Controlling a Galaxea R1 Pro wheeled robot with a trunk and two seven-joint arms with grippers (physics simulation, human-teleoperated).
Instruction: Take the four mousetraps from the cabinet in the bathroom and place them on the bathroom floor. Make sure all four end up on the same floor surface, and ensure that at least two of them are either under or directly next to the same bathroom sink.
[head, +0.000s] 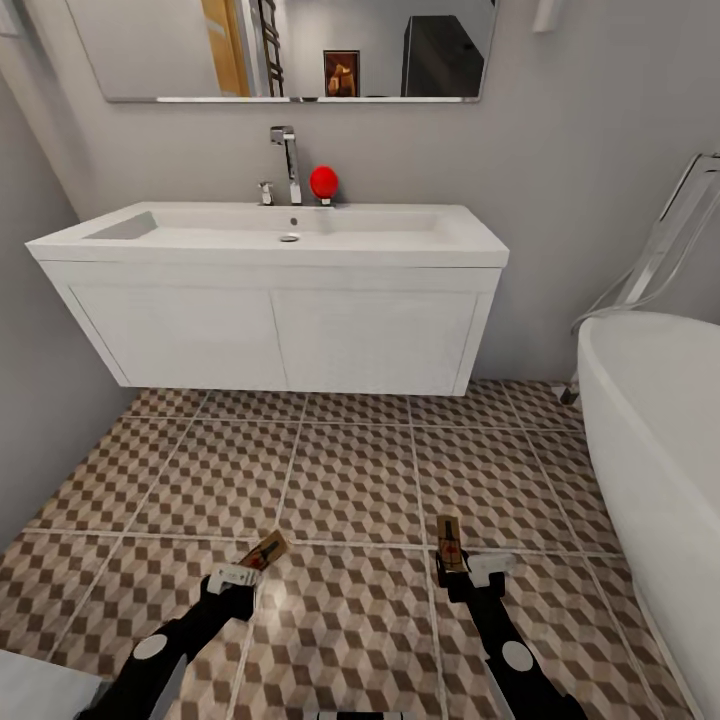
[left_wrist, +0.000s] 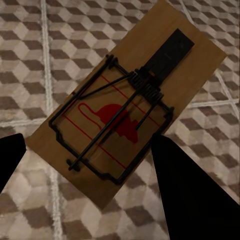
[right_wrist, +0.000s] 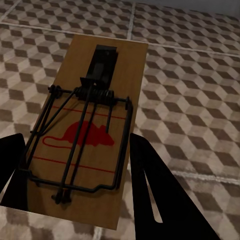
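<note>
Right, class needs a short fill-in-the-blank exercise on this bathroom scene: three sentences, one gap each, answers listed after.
1. Each tool, left and right, holds one ____.
2. The round object beside the chrome tap on the sink is coloured ____.
3. The white bathtub stands on the robot's ____ side, on the bathroom floor.

Missing words: mousetrap; red; right

Two mousetraps (head: 266, 549) (head: 449, 540), one sink (head: 270, 240), one bathtub (head: 650, 420), one mirror (head: 280, 50).
</note>
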